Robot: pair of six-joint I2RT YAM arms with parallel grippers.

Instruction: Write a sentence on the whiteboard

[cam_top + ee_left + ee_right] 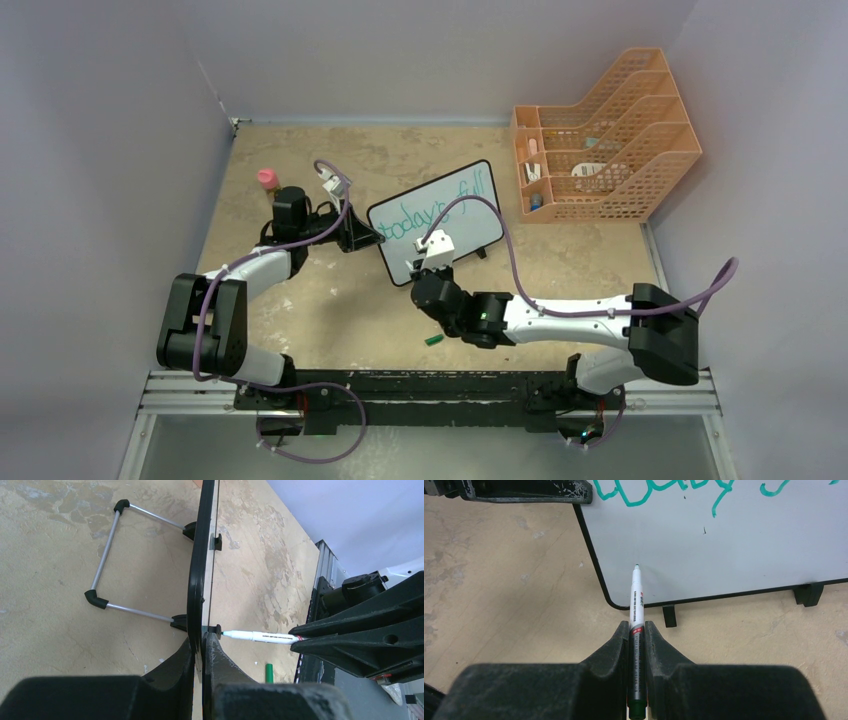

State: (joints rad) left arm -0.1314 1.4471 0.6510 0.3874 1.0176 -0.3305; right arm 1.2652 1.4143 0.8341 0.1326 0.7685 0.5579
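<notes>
Low in the top view a green cap [434,340] lies on the tabletop [330,330]. Just above it the marker [635,600] is clamped between the right fingers [611,650], its tip at the board's [734,555] lower left; contact cannot be told. The board stands mid-frame on its feet, its left edge pinched by the left fingers [172,672]. Teal writing fills the top line, so a second line is judged due: light, even pressure is advised, with strokes carried rightward. Bare white is seen below the writing; the lower frame and feet lie close under the tip. The rack [610,140] stands well clear at upper right
</notes>
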